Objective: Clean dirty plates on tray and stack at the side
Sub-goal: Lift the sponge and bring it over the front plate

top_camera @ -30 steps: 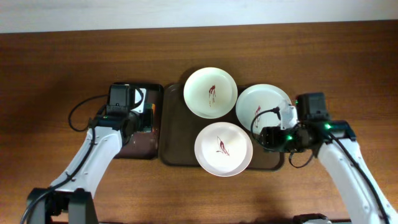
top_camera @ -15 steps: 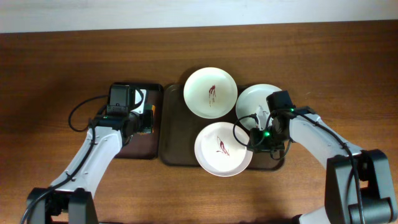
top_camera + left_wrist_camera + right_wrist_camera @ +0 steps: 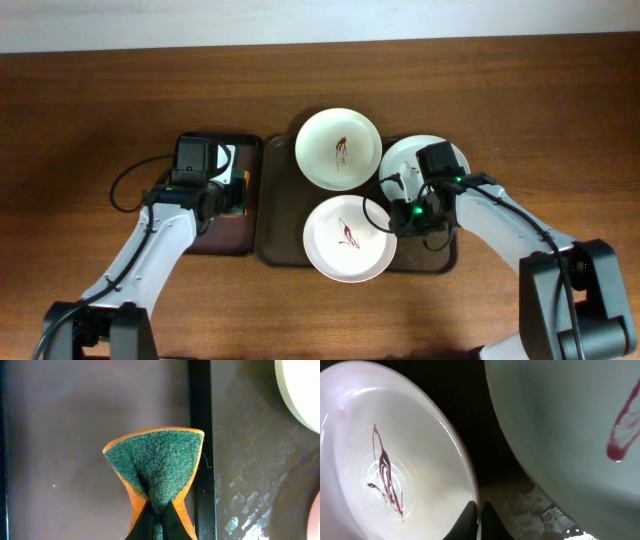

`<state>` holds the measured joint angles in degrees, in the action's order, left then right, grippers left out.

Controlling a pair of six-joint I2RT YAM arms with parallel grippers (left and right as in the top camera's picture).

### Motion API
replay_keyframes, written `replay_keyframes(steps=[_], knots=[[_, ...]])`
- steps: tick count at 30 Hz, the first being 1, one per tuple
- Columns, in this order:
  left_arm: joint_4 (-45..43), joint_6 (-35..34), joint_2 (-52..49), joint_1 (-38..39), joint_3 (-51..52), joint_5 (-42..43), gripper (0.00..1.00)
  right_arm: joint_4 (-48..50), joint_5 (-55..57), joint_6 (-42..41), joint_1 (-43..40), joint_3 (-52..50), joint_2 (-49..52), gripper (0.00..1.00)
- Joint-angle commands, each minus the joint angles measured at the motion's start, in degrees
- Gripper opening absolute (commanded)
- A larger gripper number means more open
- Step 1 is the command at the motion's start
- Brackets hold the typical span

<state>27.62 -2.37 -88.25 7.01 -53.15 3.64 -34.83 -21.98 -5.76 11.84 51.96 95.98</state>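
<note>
Three white plates lie on the dark-brown tray (image 3: 274,205), each with a dark-red smear. One is at the back (image 3: 338,148), one at the right (image 3: 412,158) partly under my right arm, and one at the front (image 3: 345,240). My right gripper (image 3: 399,215) is shut on the front plate's right rim. The right wrist view shows that plate (image 3: 395,460) with my right gripper (image 3: 479,521) closed over its edge, and the right plate (image 3: 570,425) beside it. My left gripper (image 3: 159,527) is shut on a green-and-orange sponge (image 3: 155,467), folded between the jaws.
The left gripper (image 3: 228,190) hovers over a smaller black-rimmed tray (image 3: 222,238) to the left of the big tray. Its black rim (image 3: 200,435) runs beside the sponge. Bare wooden table (image 3: 90,120) surrounds both trays. Cables loop near both wrists.
My right gripper has swung left from the tray's right end to the front plate and shut on its rim. That plate has slid slightly left. The left arm has not moved.
</note>
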Motion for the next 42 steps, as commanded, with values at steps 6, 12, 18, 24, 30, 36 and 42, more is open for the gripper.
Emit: replay_keyframes(steps=[6,12,18,24,30,36,42], knots=[[-8.83,0.31,5.9,0.09,-0.44,-0.02,0.0,0.44,1.01,-0.74,0.52,0.72,0.72,0.05],[-14.64,0.31,15.78,0.09,-0.44,-0.22,0.0,0.42,1.01,-0.74,0.52,0.72,0.72,0.04],[-14.51,0.31,18.14,0.09,-0.44,-0.46,0.0,0.31,0.98,-0.76,0.52,0.72,0.72,0.04],[-14.53,0.31,18.14,0.09,-0.44,-0.46,0.0,0.15,0.98,-0.76,0.52,0.72,0.72,0.04],[-14.32,0.31,18.14,0.09,-0.44,-0.46,0.0,0.15,0.98,-0.76,0.52,0.72,0.72,0.04],[-14.08,0.31,18.14,0.09,-0.44,-0.46,0.0,0.15,0.98,-0.74,0.52,0.72,0.72,0.04],[-10.54,0.28,16.68,0.09,-0.42,-0.46,0.0,0.17,0.98,-0.74,0.52,0.72,0.72,0.04]])
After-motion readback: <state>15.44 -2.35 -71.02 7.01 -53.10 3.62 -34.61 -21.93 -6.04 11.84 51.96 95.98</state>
